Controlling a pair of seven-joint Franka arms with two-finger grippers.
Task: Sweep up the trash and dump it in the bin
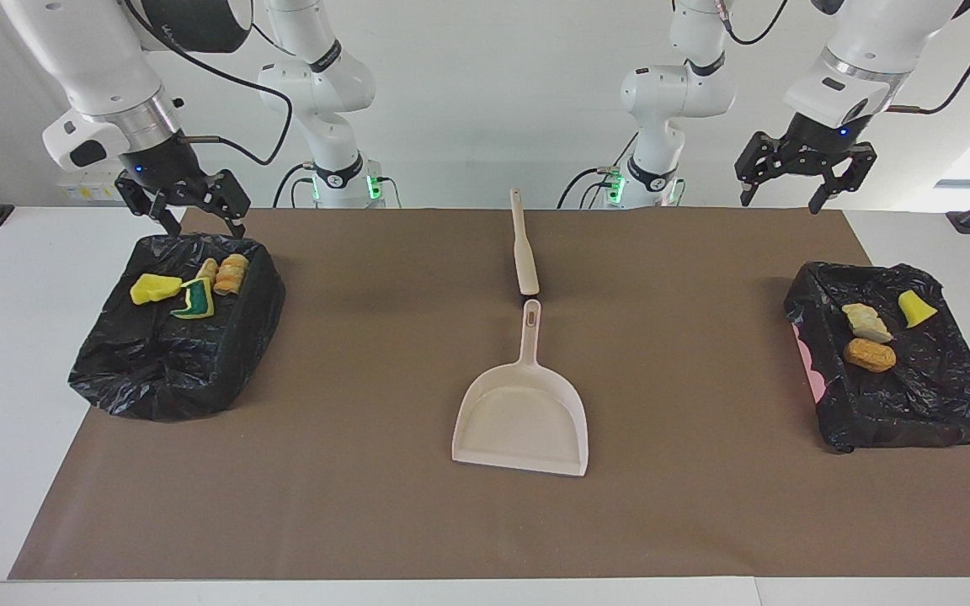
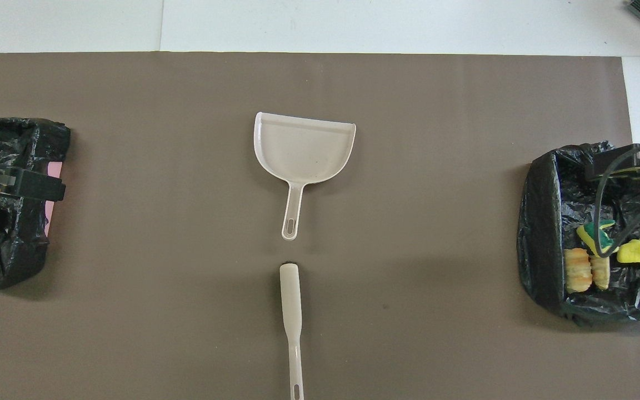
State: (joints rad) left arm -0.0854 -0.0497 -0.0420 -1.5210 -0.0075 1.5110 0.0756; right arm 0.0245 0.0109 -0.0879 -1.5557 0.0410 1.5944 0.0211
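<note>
The trash lies in two black-bagged bins. The bin (image 1: 173,353) at the right arm's end holds a yellow sponge piece (image 1: 154,288), a green-and-yellow sponge (image 1: 194,300) and bread-like chunks (image 1: 231,273). In the other bin (image 1: 914,396), at the left arm's end, are a pale rock-like chunk (image 1: 866,322), an orange-brown chunk (image 1: 869,354) and a yellow piece (image 1: 916,308). My right gripper (image 1: 205,225) hangs open and empty well above its bin's rim. High up by its own bin, my left gripper (image 1: 780,204) is open and empty too.
A beige dustpan (image 1: 523,417) lies mid-mat, its handle pointing toward the robots. The beige brush (image 1: 524,252) lies in line with it, nearer to the robots. Brown mat (image 1: 367,505) covers the white table.
</note>
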